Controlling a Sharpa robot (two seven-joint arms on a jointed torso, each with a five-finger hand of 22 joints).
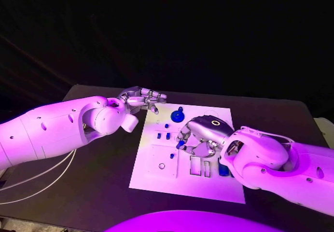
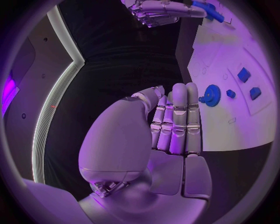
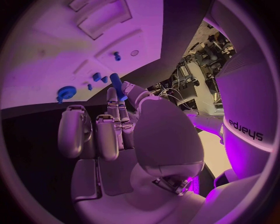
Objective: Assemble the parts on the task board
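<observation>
The white task board lay mid-table. A blue gear sat near its twelve o'clock edge, with small blue blocks in a recess toward nine o'clock. The right hand pinched a blue peg over the board. The left hand, fingers together and empty, hovered off the eleven o'clock corner.

Left hand in middle of left wrist view, fingers straight and pressed side by side, holding nothing. White task board just past fingertips, on black table. Blue gear on board near fingertips; two small blue parts in recessed panel beyond gear, a third between gear and panel. Right hand at far rim of view, pinching long blue peg over board.
</observation>
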